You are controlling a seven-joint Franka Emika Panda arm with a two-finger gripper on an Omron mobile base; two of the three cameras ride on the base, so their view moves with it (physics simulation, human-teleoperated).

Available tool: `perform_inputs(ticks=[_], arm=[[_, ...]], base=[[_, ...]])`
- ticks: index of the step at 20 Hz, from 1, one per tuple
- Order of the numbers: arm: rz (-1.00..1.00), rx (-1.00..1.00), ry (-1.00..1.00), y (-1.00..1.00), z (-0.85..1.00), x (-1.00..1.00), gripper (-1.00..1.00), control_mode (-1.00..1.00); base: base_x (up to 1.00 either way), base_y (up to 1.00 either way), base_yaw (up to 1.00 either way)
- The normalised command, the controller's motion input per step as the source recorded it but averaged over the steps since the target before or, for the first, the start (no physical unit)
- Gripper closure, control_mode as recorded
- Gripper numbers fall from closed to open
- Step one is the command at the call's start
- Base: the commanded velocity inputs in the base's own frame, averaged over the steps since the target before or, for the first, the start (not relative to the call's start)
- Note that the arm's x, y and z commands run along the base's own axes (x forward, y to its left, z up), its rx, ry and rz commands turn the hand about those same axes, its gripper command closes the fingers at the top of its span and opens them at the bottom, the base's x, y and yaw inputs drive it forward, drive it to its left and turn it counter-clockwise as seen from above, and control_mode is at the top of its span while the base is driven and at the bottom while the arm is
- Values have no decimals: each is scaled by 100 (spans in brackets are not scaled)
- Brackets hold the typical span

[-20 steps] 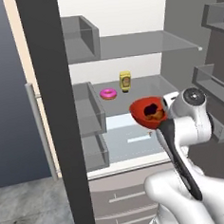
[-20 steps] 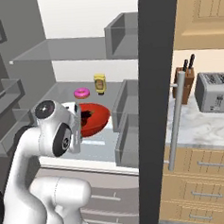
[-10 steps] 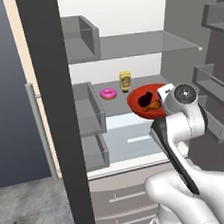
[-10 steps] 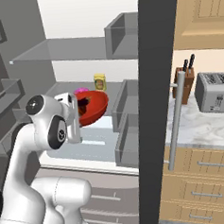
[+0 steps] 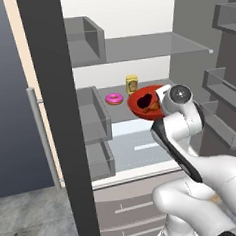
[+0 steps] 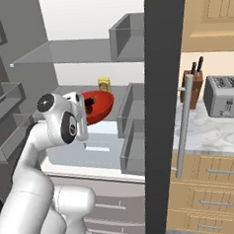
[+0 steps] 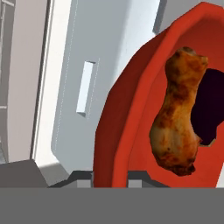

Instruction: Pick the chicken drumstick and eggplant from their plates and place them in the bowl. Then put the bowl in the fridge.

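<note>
My gripper [image 7: 110,176] is shut on the near rim of the glossy red bowl [image 7: 114,131], which it holds tilted inside the open fridge [image 5: 54,120]. Inside the bowl lie the orange-brown chicken drumstick [image 7: 178,119] and, beside it, the dark purple eggplant [image 7: 211,109]. The bowl [image 5: 146,102] hangs over the front of the middle shelf, with the gripper [image 5: 162,105] at its right rim. From the other side the bowl [image 6: 97,105] sits right of the gripper [image 6: 84,111]. The plates are out of view.
A pink ring-shaped item [image 5: 113,98] and a yellow jar [image 5: 132,83] stand at the back of the middle shelf. Grey door bins [image 5: 94,119] line the left door. A counter with a toaster [image 6: 225,95] and knife block [image 6: 192,86] lies right of the fridge.
The arm has carried the bowl upward and deeper into the fridge, over the middle shelf and closer to the yellow jar. The bowl now tilts more.
</note>
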Motion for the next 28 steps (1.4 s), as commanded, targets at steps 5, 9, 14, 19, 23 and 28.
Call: perform_inputs(ticks=[5, 9, 14, 19, 23, 28], arm=[[0, 0, 16, 0, -5, 63, 100, -100], [0, 0, 15, 0, -13, 54, 100, -100], [0, 2, 0, 0, -18, 40, 100, -100], [0, 4, 0, 0, -27, 26, 100, -100], [0, 4, -2, 0, -32, 24, 100, -100], [0, 4, -3, 0, -12, 37, 100, -100]], base=[[0, 0, 0], [0, 0, 0], [0, 0, 0], [0, 0, 0], [0, 0, 0], [0, 0, 0]])
